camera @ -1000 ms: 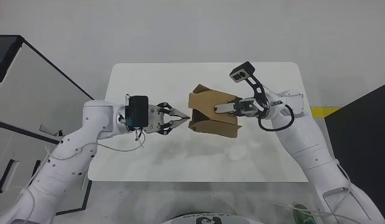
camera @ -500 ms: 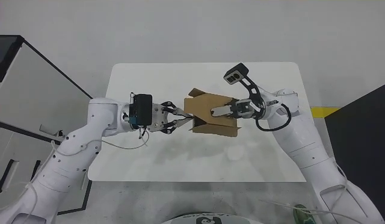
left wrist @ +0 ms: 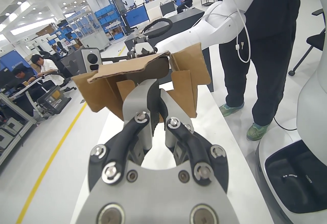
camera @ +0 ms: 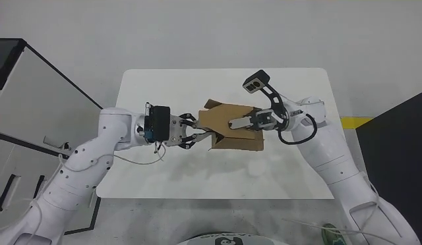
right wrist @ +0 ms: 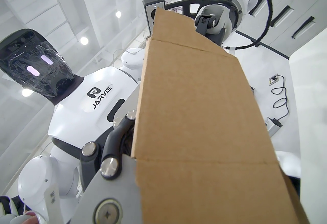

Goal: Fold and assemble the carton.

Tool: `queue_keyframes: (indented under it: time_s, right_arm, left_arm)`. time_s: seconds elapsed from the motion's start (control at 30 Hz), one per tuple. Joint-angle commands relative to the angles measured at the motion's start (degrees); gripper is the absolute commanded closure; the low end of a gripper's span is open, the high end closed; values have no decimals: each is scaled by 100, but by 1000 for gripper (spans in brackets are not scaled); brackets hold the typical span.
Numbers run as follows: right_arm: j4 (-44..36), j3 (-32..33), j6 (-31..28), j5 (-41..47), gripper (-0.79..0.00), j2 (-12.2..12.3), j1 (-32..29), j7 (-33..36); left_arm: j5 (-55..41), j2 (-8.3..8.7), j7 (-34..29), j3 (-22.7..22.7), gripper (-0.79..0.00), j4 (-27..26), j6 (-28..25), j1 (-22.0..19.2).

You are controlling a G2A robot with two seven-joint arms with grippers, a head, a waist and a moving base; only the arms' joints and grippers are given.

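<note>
The brown corrugated-cardboard carton sits near the middle of the smooth white rectangular table, between the 2 arms. It is half-formed. Flat matte panels meet at creased fold lines, and the raw edges show the fluted core. Its long axis runs across the table from one gripper to the other, slightly skewed. The open end with its loose, notched flaps faces the left arm. In the left wrist view a top flap juts out over the opening, with 2 narrower flaps standing upright beneath it.

The left gripper, made of brushed metal with black linkages and dark pads, has its jaws narrowed almost together. Its tips are at the carton's open end, against the lower flaps. Whether any cardboard lies between them cannot be told.

The right gripper is at the carton's top panel, jaws closed on the board. In the right wrist view the panel's edge runs through the middle of the gripper.
</note>
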Motion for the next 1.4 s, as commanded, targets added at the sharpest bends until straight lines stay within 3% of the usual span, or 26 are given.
queue_keyframes:
  time_s: [0.0, 0.77, 1.37]
  right_arm:
    - [-7, 2, -8, -8, 0, -4, -9, -8]
    - [-60, 228, -41, -106, 0, 10, -139, -41]
    - [-69, 79, -10, -40, 0, -50, -122, -10]
  left_arm:
    - [20, -1, 4, 19, 0, -20, 0, 0]
    - [36, -6, -43, -151, 0, -9, 83, 40]
    - [90, -74, -35, 59, 0, -17, 54, -59]
